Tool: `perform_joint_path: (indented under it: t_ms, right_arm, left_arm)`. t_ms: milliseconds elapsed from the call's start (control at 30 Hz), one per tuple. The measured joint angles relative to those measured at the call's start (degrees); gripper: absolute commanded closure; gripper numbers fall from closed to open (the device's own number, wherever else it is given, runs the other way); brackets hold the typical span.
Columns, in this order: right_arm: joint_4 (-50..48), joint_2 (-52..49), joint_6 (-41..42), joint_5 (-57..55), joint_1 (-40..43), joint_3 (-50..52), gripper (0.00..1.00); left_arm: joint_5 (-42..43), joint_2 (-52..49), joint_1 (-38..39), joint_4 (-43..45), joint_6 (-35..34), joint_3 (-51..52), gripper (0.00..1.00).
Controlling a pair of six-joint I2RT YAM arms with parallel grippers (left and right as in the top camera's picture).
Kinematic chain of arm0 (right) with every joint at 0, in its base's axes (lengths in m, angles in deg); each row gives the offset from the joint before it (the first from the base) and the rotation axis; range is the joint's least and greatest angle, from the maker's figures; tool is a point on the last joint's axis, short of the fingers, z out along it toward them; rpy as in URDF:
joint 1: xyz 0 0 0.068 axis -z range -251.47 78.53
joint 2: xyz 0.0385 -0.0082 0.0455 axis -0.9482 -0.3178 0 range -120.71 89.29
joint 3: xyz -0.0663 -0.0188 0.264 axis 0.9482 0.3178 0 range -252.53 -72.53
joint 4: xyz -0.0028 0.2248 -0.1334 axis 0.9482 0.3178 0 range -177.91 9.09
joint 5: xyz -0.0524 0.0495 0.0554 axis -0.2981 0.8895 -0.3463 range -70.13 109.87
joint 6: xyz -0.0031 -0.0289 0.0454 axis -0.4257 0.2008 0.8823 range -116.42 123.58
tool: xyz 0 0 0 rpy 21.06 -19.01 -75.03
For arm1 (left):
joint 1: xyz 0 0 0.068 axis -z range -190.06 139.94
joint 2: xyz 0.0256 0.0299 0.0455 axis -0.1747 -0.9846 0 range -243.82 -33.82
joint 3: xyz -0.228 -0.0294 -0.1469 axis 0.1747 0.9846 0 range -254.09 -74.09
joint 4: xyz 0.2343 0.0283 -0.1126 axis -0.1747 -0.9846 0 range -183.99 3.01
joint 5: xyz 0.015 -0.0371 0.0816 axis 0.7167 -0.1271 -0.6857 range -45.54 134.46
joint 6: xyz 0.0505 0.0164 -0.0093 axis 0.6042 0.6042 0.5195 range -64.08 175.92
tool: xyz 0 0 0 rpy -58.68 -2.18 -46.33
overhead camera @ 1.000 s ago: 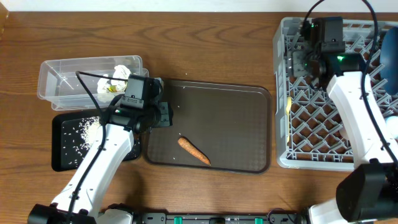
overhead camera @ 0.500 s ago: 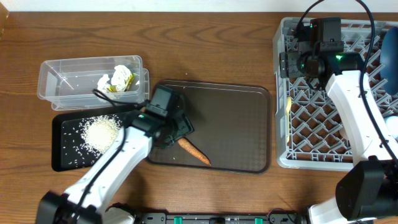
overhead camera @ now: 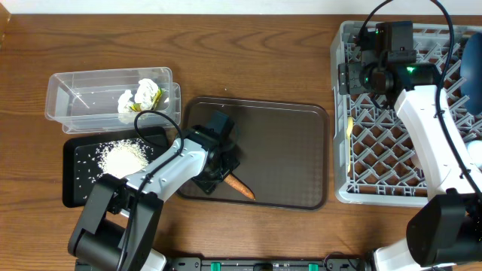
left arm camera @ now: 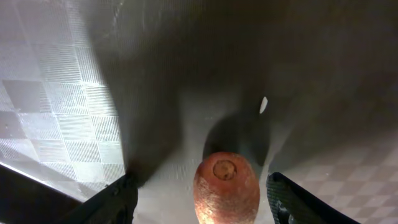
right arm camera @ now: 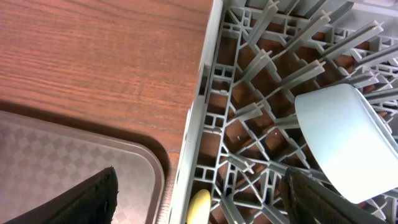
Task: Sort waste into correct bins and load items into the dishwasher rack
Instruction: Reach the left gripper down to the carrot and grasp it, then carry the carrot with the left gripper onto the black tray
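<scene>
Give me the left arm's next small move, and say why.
Probably close the left pincer on the carrot. In the left wrist view its fingers stand open on either side of the carrot's blunt end, not touching it. The carrot lies loose on the brown tray, so a grasp looks like the natural next step.

Carrot was cut off at btm edge, left wrist view; overhead, its end was hidden by left gripper.
</scene>
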Motion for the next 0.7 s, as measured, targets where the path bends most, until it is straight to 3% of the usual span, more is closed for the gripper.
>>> perform_joint_path:
  t_ms: [500, 700]
  right_arm:
    - [0.02, 0.0, 0.0, 0.0, 0.0, 0.0, 0.17]
    - [0.13, 0.0, 0.0, 0.0, 0.0, 0.0, 0.17]
  left_arm:
    - [3.45, -0.63, 0.57, 3.06, -0.39, -0.02, 0.76]
    - [3.02, -0.63, -1.62, 6.49, 3.23, -0.02, 0.85]
